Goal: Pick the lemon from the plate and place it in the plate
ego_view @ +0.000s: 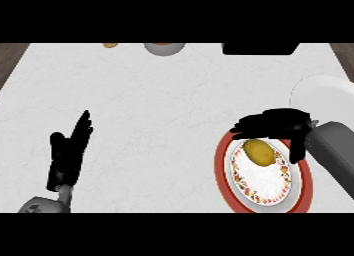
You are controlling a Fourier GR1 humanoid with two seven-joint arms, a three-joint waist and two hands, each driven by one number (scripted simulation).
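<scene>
A yellow lemon (260, 152) lies on a red-rimmed patterned plate (283, 192) at the lower right of the counter. My right hand (274, 125) hovers over the plate's far edge, just above the lemon, fingers spread and bent downward, thumb hanging at the right; it holds nothing. A plain white plate (331, 97) sits at the right edge, partly behind my right forearm. My left hand (69, 147) rests open at the lower left, fingers pointing up.
At the counter's far edge stand a grey bowl (164, 48), a small orange object (110, 45) and a black box (260, 48). Dark wood floor shows past the counter's left and right edges.
</scene>
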